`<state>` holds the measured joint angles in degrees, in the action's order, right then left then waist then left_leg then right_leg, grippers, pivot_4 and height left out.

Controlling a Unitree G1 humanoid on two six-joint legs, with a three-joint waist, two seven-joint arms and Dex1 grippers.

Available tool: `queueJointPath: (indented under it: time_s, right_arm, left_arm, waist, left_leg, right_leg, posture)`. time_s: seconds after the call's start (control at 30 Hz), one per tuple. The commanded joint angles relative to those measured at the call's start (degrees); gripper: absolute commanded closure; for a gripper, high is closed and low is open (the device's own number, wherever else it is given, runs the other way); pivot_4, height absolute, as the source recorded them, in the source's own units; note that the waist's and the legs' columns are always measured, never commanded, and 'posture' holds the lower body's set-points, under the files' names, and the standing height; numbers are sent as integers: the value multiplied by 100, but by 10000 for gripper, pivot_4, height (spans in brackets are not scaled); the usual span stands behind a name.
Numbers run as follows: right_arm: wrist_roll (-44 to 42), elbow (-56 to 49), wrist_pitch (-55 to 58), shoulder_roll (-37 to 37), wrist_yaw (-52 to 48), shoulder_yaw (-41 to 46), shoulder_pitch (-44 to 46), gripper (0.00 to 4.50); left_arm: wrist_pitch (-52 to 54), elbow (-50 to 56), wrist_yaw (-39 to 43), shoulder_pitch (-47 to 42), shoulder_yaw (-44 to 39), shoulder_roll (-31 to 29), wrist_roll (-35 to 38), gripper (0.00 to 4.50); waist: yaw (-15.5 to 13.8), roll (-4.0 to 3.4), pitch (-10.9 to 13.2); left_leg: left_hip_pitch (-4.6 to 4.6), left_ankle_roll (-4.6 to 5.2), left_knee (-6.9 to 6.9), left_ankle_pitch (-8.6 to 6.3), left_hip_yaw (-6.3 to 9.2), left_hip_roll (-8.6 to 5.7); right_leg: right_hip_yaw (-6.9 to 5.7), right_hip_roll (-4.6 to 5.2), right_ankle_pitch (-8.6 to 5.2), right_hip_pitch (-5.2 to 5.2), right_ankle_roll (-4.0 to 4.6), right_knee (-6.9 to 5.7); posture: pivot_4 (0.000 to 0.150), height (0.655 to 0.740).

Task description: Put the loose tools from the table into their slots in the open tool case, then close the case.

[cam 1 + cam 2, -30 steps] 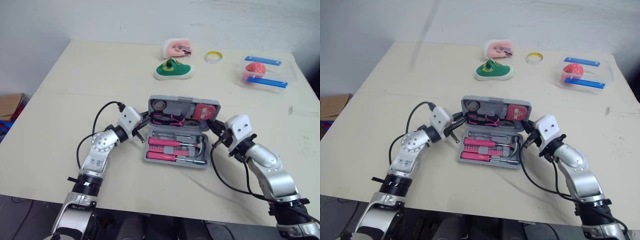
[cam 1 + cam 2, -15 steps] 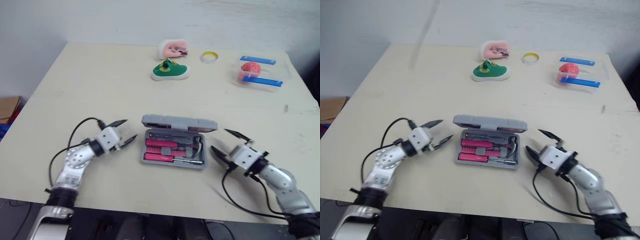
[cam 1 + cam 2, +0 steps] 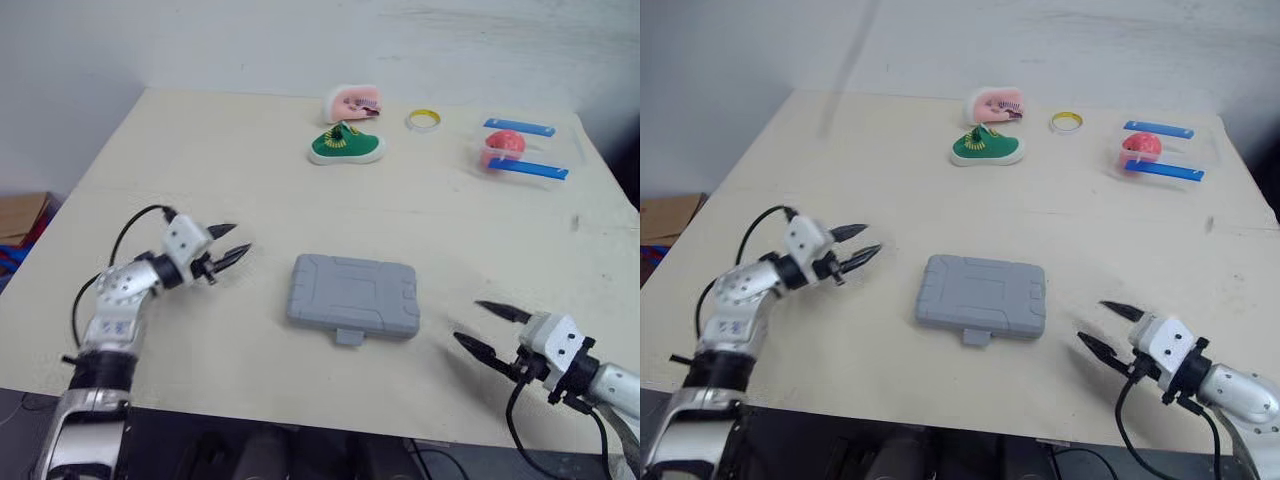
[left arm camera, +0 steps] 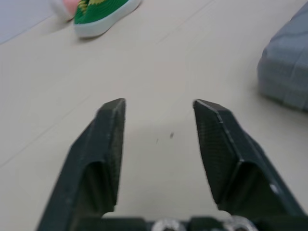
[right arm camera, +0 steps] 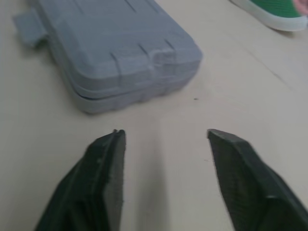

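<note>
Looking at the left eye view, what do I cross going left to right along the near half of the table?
Black two-fingered left hand, open → closed grey plastic tool case → black two-fingered right hand, open.

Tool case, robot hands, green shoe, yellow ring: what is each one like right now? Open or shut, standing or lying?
tool case: shut, lying flat, lid down.
left hand: open, holding nothing.
right hand: open, holding nothing.
green shoe: upright on its sole.
yellow ring: lying flat.
</note>
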<state>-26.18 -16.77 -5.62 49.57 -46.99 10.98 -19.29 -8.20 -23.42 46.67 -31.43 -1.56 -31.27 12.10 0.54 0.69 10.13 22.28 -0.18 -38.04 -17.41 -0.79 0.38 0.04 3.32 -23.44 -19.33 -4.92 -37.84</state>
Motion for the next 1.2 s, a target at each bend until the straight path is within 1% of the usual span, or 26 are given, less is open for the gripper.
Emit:
queueJointPath:
  time_s: [0.03, 0.07, 0.1, 0.3, 0.53, 0.6, 0.73, 0.83, 0.93, 1.0, 1.1, 1.2]
  right_arm:
    - [-209, -536, 512, 15, -185, -94, 83, 37062]
    - [-250, -614, 664, -4, -206, -134, 115, 41741]
    - [-249, -679, 747, -23, -246, -175, 145, 43745]
    - [-118, -865, 1107, -67, -455, -365, 259, 43745]
    - [245, -889, 1349, -144, -592, -896, 380, 43745]
    - [332, -826, 1446, -169, -607, -1033, 457, 43745]
    - [587, -595, 1537, -320, -559, -1300, 739, 43745]
    - [727, -343, 1572, -468, -477, -1356, 1057, 43745]
    - [766, -223, 1602, -561, -468, -1354, 1208, 43745]
    - [947, 64, 1452, -555, -517, -1416, 1431, 43745]
    - [1180, 523, 1197, -539, -610, -1495, 1818, 43745]
    - [1319, 982, 1027, -636, -683, -1593, 2274, 43745]
  left_arm:
    - [-18, -424, 99, -492, 221, 188, -228, 44770]
    - [-36, -595, 106, -648, 277, 272, -280, 45000]
    - [-9, -766, 126, -798, 346, 336, -341, 45000]
    - [-384, -1535, 256, -1317, 434, 647, -508, 45000]
    - [-620, -2682, 255, -2032, 772, 1055, -1024, 45000]
    - [-475, -2972, 414, -2157, 837, 1181, -1071, 45000]
    - [-629, -3446, 514, -2291, 1000, 1267, -1313, 45000]
    - [-630, -3634, 854, -2347, 979, 1258, -1287, 45000]
    - [-676, -3651, 1188, -2331, 976, 1221, -1260, 45000]
    - [-661, -3292, 1684, -2112, 852, 1071, -1004, 45000]
    - [-595, -2655, 2271, -1680, 775, 850, -731, 45000]
    - [-325, -1596, 2515, -1028, 744, 645, -473, 45000]
  waist:
    - [-8, 1, 0]
    - [-18, 1, 1]
    - [-34, 2, 1]
    - [-44, 4, 2]
    - [-66, 13, 7]
    - [-52, 14, 7]
    - [-32, 14, 8]
    - [-38, 16, 8]
    - [-47, 16, 8]
    - [-42, 16, 9]
    - [7, 16, 8]
    - [23, 16, 8]
  left_leg:
    - [0, 0, -1, 0, -1, -1]
    - [-1, -1, -3, 0, -1, 0]
    - [-1, -1, -5, 1, -1, -1]
    - [4, -1, -5, 1, -1, -3]
    - [6, -1, -12, 1, 0, -13]
    - [8, -1, -12, 1, 0, -14]
    - [6, -2, -12, 2, -1, -14]
    - [6, -4, -12, 3, -2, -14]
    - [7, -4, -14, 3, -1, -14]
    - [7, -4, -12, 3, 0, -13]
    - [5, -4, -13, 3, -5, -13]
    - [2, -4, -17, 3, -2, -12]
  right_leg:
    - [0, 0, 0, -1, 0, -1]
    - [0, -1, 0, -3, 0, 1]
    - [1, -2, 0, -5, 0, 1]
    - [1, -1, 0, -9, 0, -2]
    - [0, 6, -1, -11, -1, 0]
    - [-1, 7, 0, -13, -1, -1]
    - [0, 6, 0, -19, -1, 0]
    - [1, 6, 0, -22, -1, -2]
    - [-1, 8, 0, -22, -1, -1]
    - [-4, 8, 0, -21, -1, -4]
    - [1, 8, 0, -22, -1, -6]
    - [-1, 11, 0, -19, -1, -6]
  posture:
    - [1500, 7400]
    - [1500, 7400]
    - [1500, 7400]
    - [1500, 7400]
    - [1500, 7400]
    - [1500, 7400]
    - [1500, 7400]
    - [1500, 7400]
    - [1500, 7400]
    - [1500, 7400]
    - [1500, 7400]
    - [1500, 7400]
